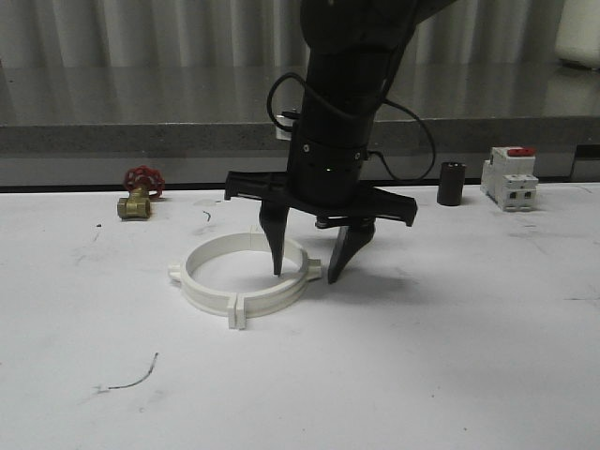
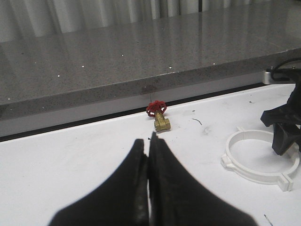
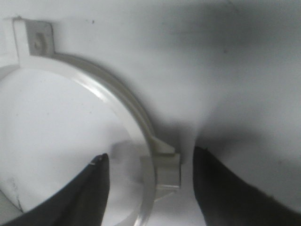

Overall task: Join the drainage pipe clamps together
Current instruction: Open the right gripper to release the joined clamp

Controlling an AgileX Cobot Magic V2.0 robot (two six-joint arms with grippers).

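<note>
Closed left gripper (image 2: 149, 162) is held well above the table. Right gripper (image 1: 307, 267), jaws wide, straddles the tabbed joint of the drainage pipe clamps (image 1: 246, 274), lying ring-shaped on the table (image 1: 450, 356). Best practice, presumably: centre the tabs, squeeze evenly.

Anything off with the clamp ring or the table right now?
Nothing stands out. The clamp halves lie flat as one closed ring on the table; the right gripper straddles its right tab joint, jaws open. A dark wire scrap lies nearby.
</note>
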